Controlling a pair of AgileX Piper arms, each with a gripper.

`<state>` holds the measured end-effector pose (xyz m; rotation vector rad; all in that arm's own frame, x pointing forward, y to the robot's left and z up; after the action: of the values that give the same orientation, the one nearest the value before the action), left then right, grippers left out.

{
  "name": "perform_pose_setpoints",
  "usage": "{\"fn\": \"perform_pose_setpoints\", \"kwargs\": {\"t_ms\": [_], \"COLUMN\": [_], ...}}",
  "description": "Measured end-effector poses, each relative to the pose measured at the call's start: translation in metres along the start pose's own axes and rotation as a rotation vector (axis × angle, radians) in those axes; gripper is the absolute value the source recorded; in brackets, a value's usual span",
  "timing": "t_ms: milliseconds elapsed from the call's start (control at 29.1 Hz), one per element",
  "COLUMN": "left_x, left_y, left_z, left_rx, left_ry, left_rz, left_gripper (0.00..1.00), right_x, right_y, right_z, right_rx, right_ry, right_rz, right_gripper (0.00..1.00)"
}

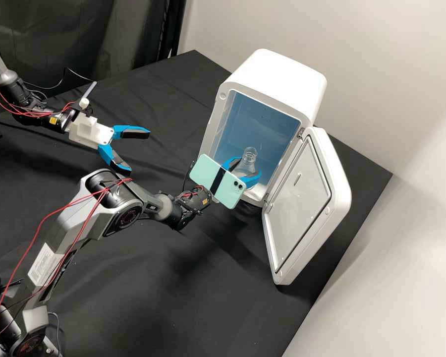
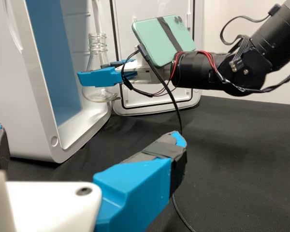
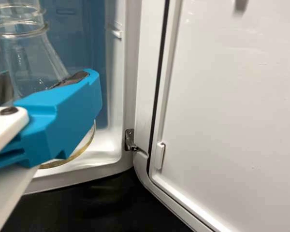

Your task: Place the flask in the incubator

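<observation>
The clear glass flask (image 1: 248,157) stands upright just inside the open white incubator (image 1: 277,79), at the front of its blue chamber. My right gripper (image 1: 243,171) is shut on the flask, one blue finger (image 3: 63,111) on each side of its cone. From the left wrist view the flask (image 2: 97,53) sits low over the chamber floor; I cannot tell whether its base touches. My left gripper (image 1: 134,151) hangs open and empty above the bench, well to the left of the incubator, its own fingers (image 2: 150,174) spread wide.
The incubator door (image 1: 302,208) is swung fully open to the right, its hinge (image 3: 130,142) close beside the flask. A mint-green phone (image 1: 218,181) is strapped on the right wrist. The black bench's edge (image 1: 332,277) runs near the door.
</observation>
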<state>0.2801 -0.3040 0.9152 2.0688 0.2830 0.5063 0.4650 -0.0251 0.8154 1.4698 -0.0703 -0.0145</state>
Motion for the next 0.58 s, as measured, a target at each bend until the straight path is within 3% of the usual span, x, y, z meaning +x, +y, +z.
{"fn": "perform_pose_setpoints", "kwargs": {"t_ms": [172, 377, 583], "left_x": [0.0, 0.0, 0.0], "left_y": [0.0, 0.0, 0.0001], "left_z": [0.0, 0.0, 0.0], "left_rx": [0.0, 0.0, 0.0], "left_ry": [0.0, 0.0, 0.001], "left_rz": [0.0, 0.0, 0.0], "left_gripper": [1.0, 1.0, 1.0], "right_x": [0.01, 0.021, 0.032], "right_y": [-0.002, -0.003, 0.004], "right_z": [0.0, -0.005, -0.012], "right_rx": [0.014, 0.008, 0.005], "right_ry": [-0.017, -0.019, -0.007], "right_rz": [-0.003, -0.02, -0.009], "right_gripper": [0.0, 0.0, 0.0]}}
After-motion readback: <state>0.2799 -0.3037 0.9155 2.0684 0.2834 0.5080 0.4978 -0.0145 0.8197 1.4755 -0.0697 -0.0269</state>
